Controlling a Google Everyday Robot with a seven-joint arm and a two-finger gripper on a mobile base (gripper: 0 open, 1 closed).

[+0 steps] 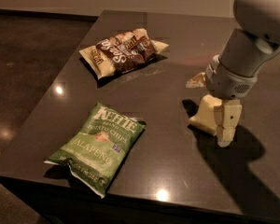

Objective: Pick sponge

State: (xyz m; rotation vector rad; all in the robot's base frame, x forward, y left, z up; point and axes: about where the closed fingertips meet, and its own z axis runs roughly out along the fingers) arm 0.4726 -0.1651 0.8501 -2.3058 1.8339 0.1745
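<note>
The sponge (203, 115) is a small pale yellow block lying on the dark table (168, 167), right of centre. My gripper (220, 127) hangs from the grey-white arm (238, 64) that comes in from the upper right. It is down at the sponge's right side, close against it and partly covering its right edge. The gripper's far finger shows behind the sponge, left of the wrist.
A brown chip bag (123, 52) lies at the back left. A green Kettle jalapeño chip bag (98, 146) lies at the front left near the table's edge.
</note>
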